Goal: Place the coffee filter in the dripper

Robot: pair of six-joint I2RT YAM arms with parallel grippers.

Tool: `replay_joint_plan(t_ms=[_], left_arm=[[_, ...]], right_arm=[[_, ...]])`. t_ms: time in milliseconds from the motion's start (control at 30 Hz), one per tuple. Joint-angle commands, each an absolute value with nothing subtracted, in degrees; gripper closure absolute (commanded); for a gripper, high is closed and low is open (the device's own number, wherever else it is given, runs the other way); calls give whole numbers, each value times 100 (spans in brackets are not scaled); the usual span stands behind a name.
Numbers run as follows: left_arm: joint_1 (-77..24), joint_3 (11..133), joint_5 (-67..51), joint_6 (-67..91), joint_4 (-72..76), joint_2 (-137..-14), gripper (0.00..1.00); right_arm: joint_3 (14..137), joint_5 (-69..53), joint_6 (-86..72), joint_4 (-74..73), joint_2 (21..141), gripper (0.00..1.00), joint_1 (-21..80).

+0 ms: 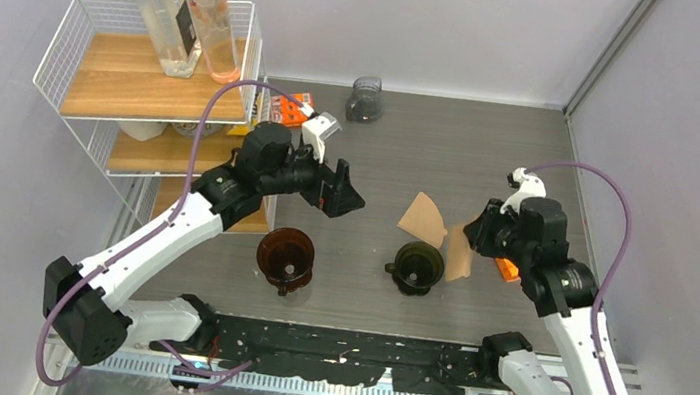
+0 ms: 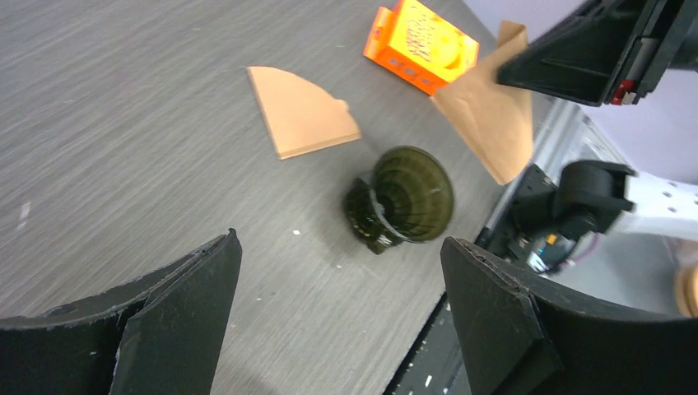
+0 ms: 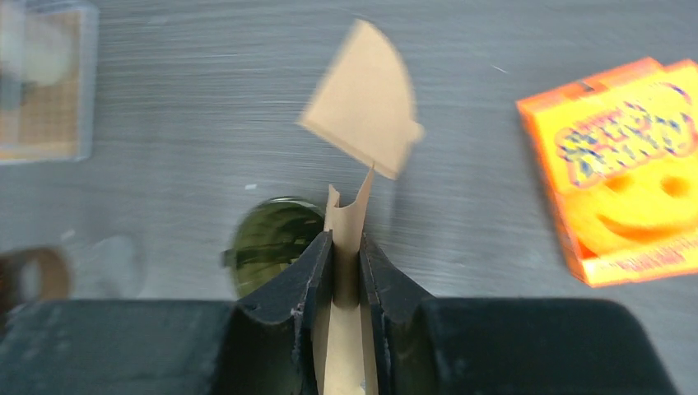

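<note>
A brown paper coffee filter point(image 1: 460, 254) is hanging from the right jaws, which are pressing together on it and pinching its folded edge, as the right wrist view is showing point(image 3: 350, 230). In the top view it is sitting at 3 o'clock of the dark green dripper point(image 1: 416, 264), just beside the rim; whether paper and rim are touching cannot be told. The dripper is standing upright on the grey bench point(image 1: 433, 147), its ribbed cone facing up and holding nothing.

A second filter point(image 1: 424, 219) is lying flat on the bench at 12 o'clock of the dripper, near it. An orange sponge box point(image 1: 506, 268) is peeking out at 3 o'clock, beyond the held filter and partly under the right wrist.

The left jaws are hovering spread wide and gripping nothing, at about 10 o'clock of the dripper and well apart from it. An amber dripper point(image 1: 285, 255) is standing at 9 o'clock. Farther out at 10 o'clock a white wire rack point(image 1: 148, 82) is carrying two bottles point(image 1: 187, 16), and a dark cup point(image 1: 365, 99) is resting at 11 o'clock.
</note>
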State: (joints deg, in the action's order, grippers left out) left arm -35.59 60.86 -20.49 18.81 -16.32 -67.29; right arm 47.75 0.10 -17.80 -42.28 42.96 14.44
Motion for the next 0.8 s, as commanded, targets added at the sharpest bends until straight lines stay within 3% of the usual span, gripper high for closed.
replay_joint_plan(t_ms=[0, 200, 533, 767], left_arm=[[-3541, 6295, -3439, 1828, -1196, -6896, 0], [-3771, 6471, -4069, 1803, -1120, -7186, 0], [-4252, 6687, -4890, 2310, -412, -7614, 1], [-4511, 7021, -5014, 2667, -271, -7984, 15]], right_arm=[[5074, -2352, -1368, -3742, 3912, 76, 1442], [5185, -4029, -1643, -2896, 3804, 76, 1439], [5201, -4945, -2053, -1840, 3877, 74, 1455], [5022, -4996, -2224, -1359, 3922, 74, 1487]])
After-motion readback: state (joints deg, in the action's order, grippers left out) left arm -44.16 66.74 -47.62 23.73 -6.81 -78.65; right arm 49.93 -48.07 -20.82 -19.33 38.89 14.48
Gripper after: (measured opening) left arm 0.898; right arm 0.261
